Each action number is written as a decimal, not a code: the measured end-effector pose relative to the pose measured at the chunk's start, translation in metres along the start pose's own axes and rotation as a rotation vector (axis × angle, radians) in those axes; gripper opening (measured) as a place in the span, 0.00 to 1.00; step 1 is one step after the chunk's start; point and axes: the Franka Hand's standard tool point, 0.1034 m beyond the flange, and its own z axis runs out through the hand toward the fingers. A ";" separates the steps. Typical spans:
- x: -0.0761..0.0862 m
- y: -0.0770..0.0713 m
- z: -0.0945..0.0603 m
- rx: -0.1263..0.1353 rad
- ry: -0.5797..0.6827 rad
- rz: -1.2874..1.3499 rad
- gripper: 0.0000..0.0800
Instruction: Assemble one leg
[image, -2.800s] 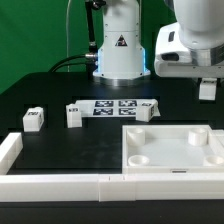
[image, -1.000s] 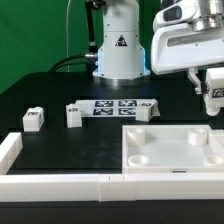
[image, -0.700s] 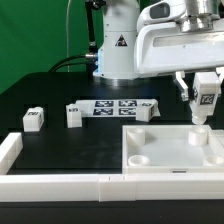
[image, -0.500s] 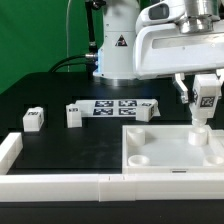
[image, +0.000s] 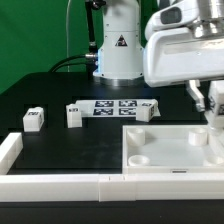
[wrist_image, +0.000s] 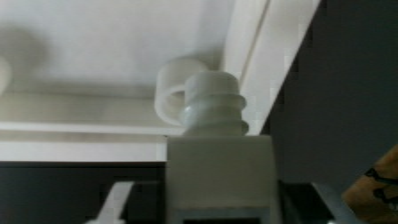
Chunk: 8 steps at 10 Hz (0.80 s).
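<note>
My gripper (image: 211, 101) is shut on a leg (image: 217, 104), a small white tagged block, held upright over the far right corner of the large white panel (image: 170, 158). In the wrist view the gripper (wrist_image: 217, 196) holds the leg (wrist_image: 221, 165), and its ridged peg end (wrist_image: 210, 96) sits just over a round corner socket (wrist_image: 180, 90) of the panel (wrist_image: 107, 45). I cannot tell whether the peg touches the socket. Three more legs lie on the black table: one (image: 33, 118), another (image: 74, 114) and a third (image: 146, 110).
The marker board (image: 118, 105) lies behind the loose legs, in front of the robot base (image: 118, 50). A white rail (image: 60, 184) runs along the table's front edge and turns up at the exterior view's left end (image: 9, 150).
The gripper, still holding the leg, has shifted toward the exterior view's right and slightly down over the panel's far right corner. The legs on the table have not moved.
</note>
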 end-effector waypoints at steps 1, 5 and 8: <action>0.015 -0.005 0.012 0.009 0.012 -0.005 0.36; 0.009 0.017 0.024 -0.019 0.031 -0.008 0.36; 0.001 0.023 0.015 -0.050 0.104 -0.009 0.36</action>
